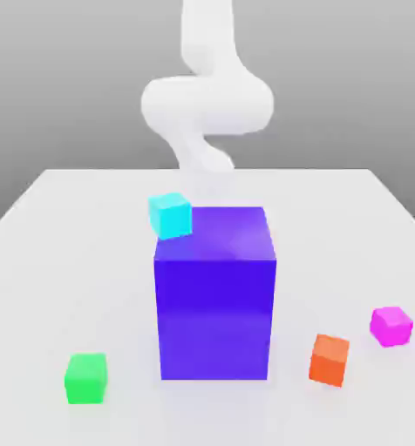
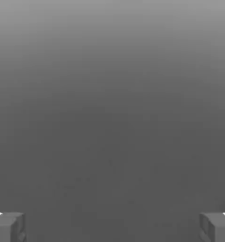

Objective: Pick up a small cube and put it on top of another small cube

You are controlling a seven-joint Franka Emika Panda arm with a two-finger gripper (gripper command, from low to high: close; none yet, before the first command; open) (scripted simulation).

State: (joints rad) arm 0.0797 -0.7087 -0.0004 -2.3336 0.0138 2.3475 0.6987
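Gaping wide with nothing between its fingers (image 2: 10,227), gripper (image 2: 112,229) holds nothing; big blue-purple block (image 1: 215,296) hides arm's (image 1: 207,100) lower end.

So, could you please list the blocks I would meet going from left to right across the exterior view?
green cube → cyan cube → big blue-purple block → orange cube → magenta cube
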